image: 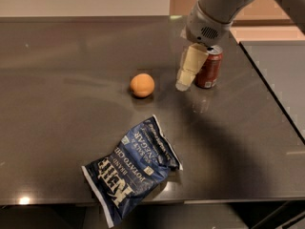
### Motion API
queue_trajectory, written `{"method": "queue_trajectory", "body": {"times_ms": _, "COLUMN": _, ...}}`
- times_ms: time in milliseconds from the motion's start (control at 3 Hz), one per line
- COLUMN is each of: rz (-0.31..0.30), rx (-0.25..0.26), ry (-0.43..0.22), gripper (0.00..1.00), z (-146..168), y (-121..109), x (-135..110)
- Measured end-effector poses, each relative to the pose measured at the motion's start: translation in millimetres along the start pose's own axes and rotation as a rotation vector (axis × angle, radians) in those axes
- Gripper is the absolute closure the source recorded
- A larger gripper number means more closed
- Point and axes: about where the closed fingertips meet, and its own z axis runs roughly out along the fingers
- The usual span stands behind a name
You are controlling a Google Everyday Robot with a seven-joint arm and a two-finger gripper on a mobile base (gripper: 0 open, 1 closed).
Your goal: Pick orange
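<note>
Orange (142,85) sits untouched while the end effector (183,84) hangs beside it

Orange stands alone on the dark bench (66,80), round and free on every side, so nothing blocks a grasp from above. To the right of the orange in the camera view, near it but not touching, the end effector points downward and tilts a little toward the fruit. This looks like an approach not yet lined up over it. How far the end effector is open cannot be told from this angle; it has hold of nothing. Just past the end effector, farther from the orange, a reddish-brown soda can (208,71) stands upright, partly hidden by it. That closeness is the likely hazard, since a careless swing could knock the can over. Below the orange, well apart, a blue potato chip bag (131,173) lies crumpled near the bench's front edge, clear of the likely path. The arm (214,8) comes in from the upper right, beyond the can.
</note>
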Motion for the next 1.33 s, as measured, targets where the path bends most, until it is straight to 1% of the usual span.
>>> {"method": "queue_trajectory", "body": {"times_ms": 333, "rz": -0.041, "rx": -0.057, "ry": -0.008, "gripper": 0.00, "z": 30, "y": 6, "x": -24}}
{"method": "queue_trajectory", "body": {"times_ms": 667, "rz": -0.071, "rx": -0.102, "ry": -0.004, "gripper": 0.00, "z": 58, "y": 14, "x": -40}}
{"method": "queue_trajectory", "body": {"times_ms": 1000, "rz": -0.078, "rx": -0.113, "ry": 0.001, "gripper": 0.00, "z": 77, "y": 17, "x": -49}}
{"method": "queue_trajectory", "body": {"times_ms": 1333, "rz": -0.062, "rx": -0.121, "ry": 0.003, "gripper": 0.00, "z": 92, "y": 18, "x": -54}}
